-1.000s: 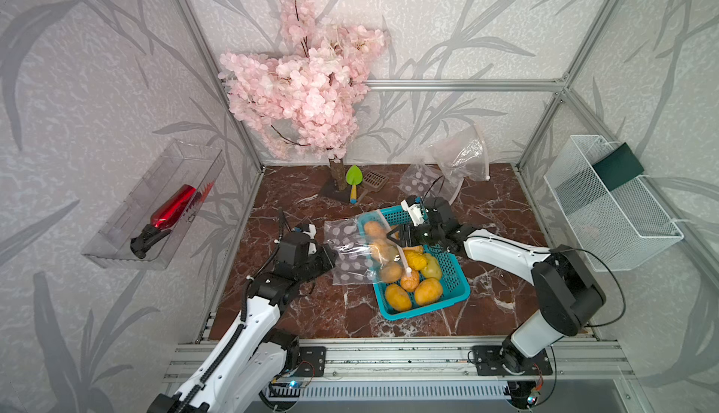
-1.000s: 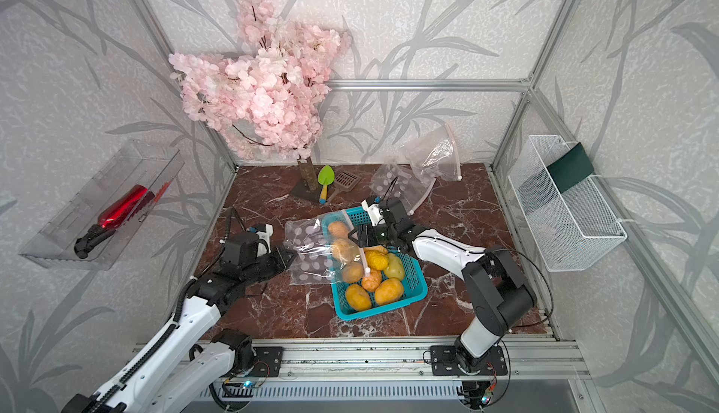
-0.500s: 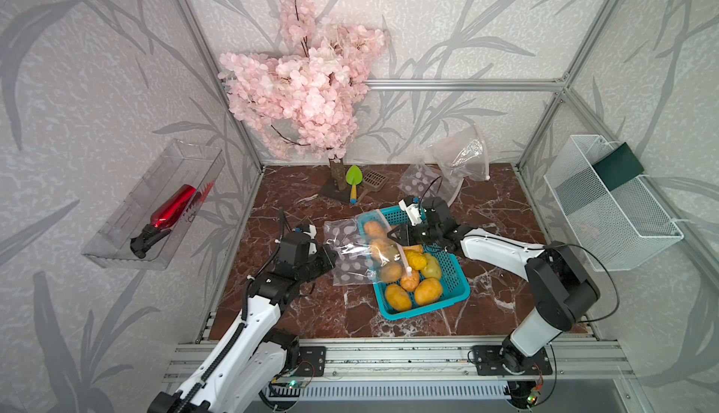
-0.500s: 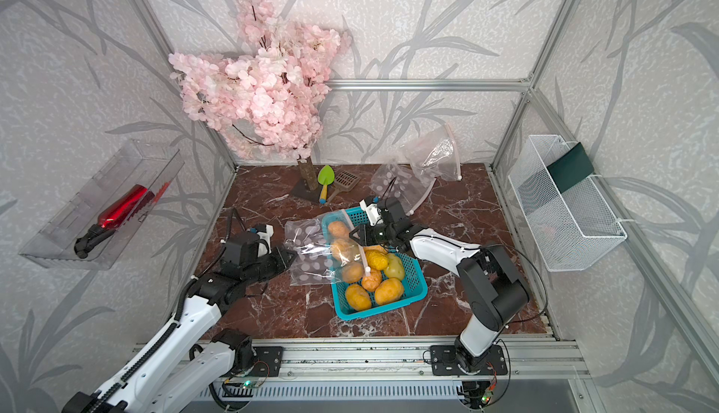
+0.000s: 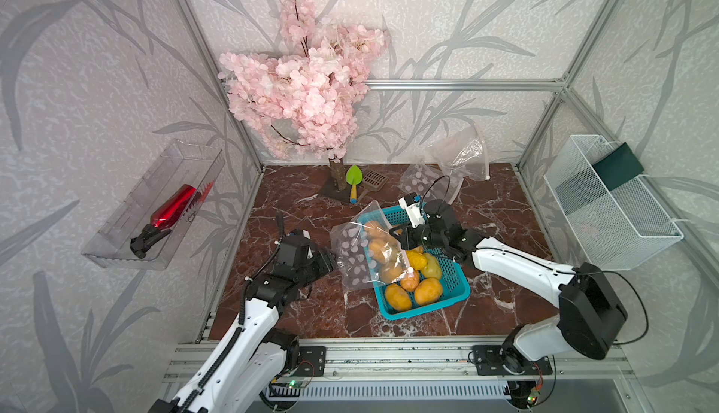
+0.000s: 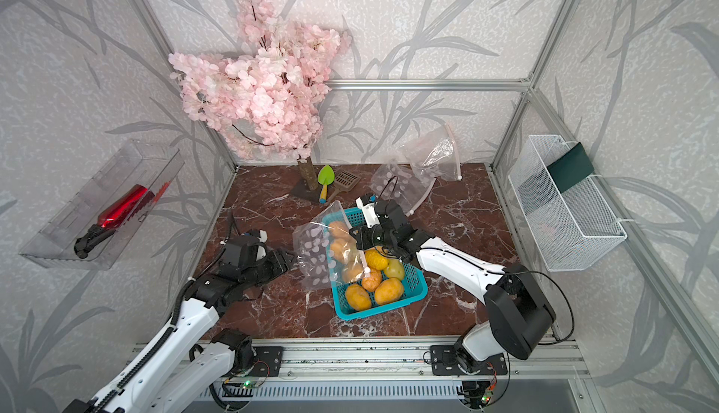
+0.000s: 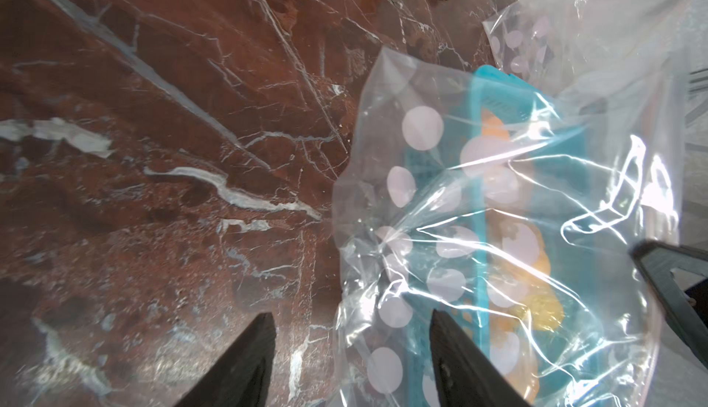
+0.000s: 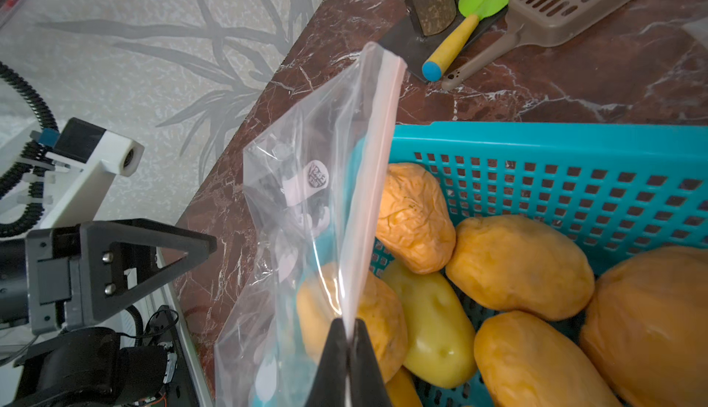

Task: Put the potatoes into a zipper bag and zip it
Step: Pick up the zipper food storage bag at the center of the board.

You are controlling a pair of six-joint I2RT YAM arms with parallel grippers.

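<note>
Right fingers (image 8: 333,363) had clamped onto the zipper bag (image 5: 356,251) at its strip while my left fingers (image 7: 245,363) parted beside its base; potatoes (image 5: 428,291) lay in the basket (image 5: 454,277), just under that strip, nearer my right arm

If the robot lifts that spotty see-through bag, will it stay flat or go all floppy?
Probably floppy: the zipper bag is thin, wrinkled film draped over the basket rim. It is likely light too, since the right gripper holds it by just the zip edge. Its shiny film may slip.
</note>
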